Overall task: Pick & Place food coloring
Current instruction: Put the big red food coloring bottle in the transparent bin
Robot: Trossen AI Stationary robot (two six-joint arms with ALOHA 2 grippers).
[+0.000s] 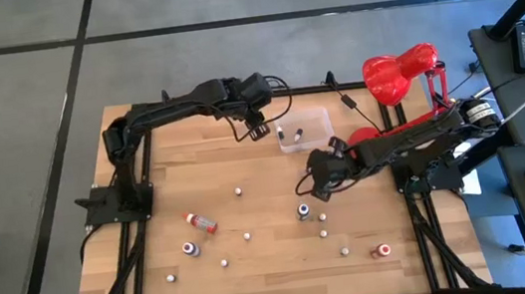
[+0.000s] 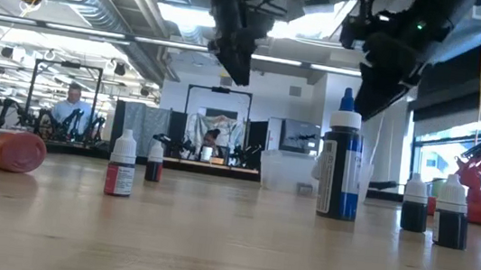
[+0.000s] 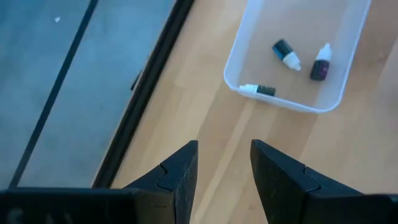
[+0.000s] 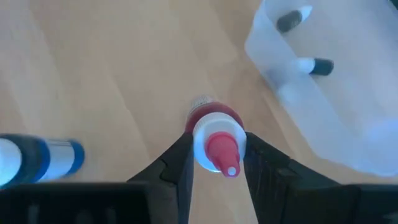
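Gripping a red-capped food coloring bottle [image 4: 214, 140] between its fingers, the right gripper [image 4: 214, 163] hangs above the wooden table [image 1: 145, 171] between the clear plastic tub [image 1: 316, 120] and a blue-capped bottle [image 1: 304, 211] standing just below it. The left gripper [image 3: 224, 171] hovers near the tub's corner with its jaws parted and nothing between them, and three small bottles [image 3: 286, 55] already lie inside the tub. More bottles are scattered across the front half of the table, among them a red one [image 1: 200, 222] lying on its side, while a red desk lamp [image 1: 399, 72] stands at the far right corner.
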